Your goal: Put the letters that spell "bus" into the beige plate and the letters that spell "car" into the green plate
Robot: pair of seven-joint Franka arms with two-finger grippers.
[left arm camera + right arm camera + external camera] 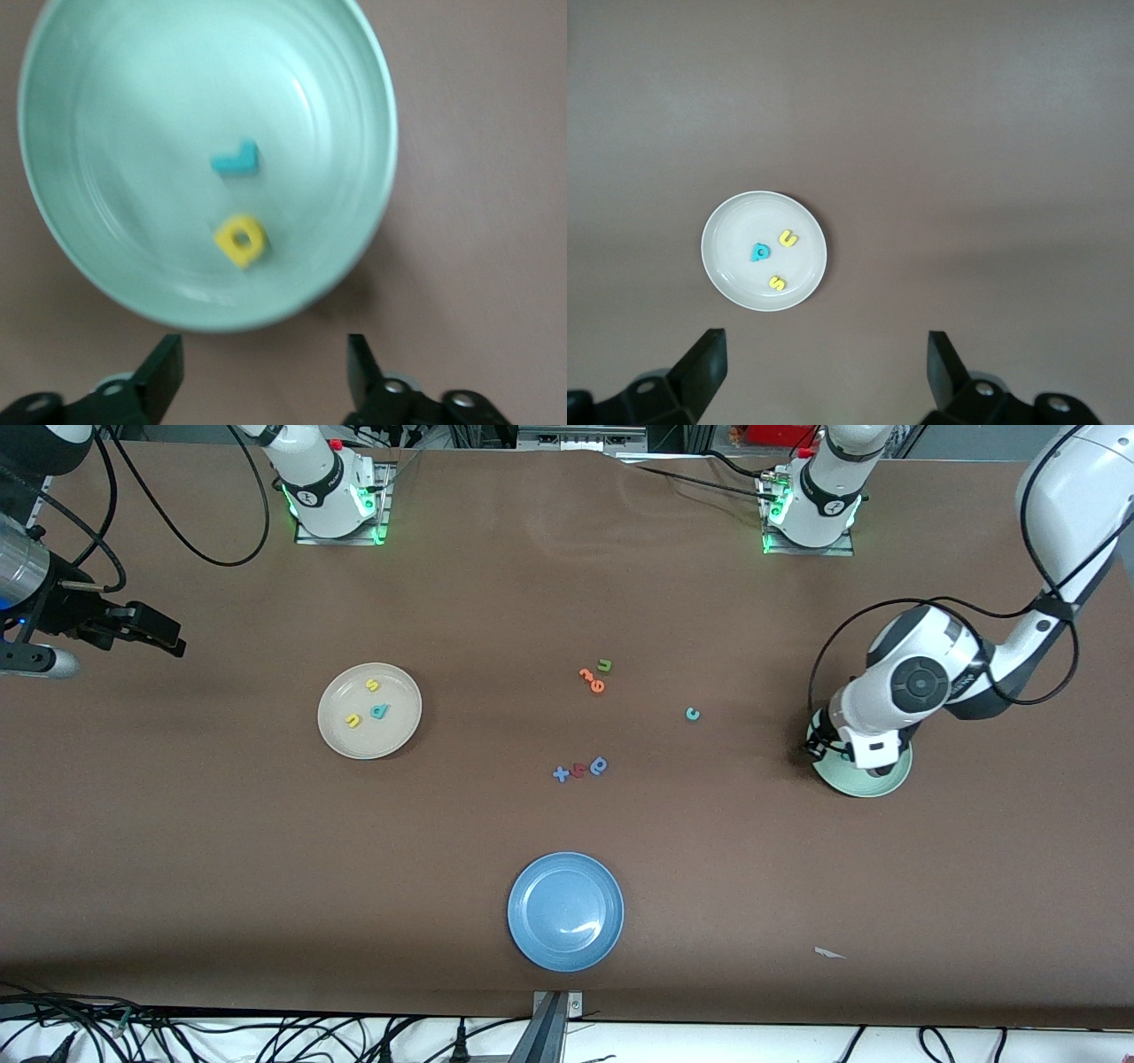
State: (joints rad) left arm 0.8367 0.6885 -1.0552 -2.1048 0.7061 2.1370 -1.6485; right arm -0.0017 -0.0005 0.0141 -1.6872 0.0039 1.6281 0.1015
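The green plate [106, 133] holds a teal "r" [236, 160] and a yellow "a" [241, 241]. My left gripper [261, 372] hangs open and empty just over that plate's edge [893, 779]. A teal "c" [692, 714] lies on the bare table between the green plate and the mixed letters. The beige plate [390, 735] holds a yellow "s" [373, 685], a yellow "u" [353, 721] and a teal "b" [380, 711]. My right gripper [824, 363] waits open and empty, high over the right arm's end of the table [164, 638].
Orange letters [592, 680] and a green "u" [605, 665] lie mid-table. Nearer the front camera sit a blue "x" [561, 774], a red letter [579, 770] and a blue rounded letter [600, 764]. A blue plate [532, 921] stands near the front edge.
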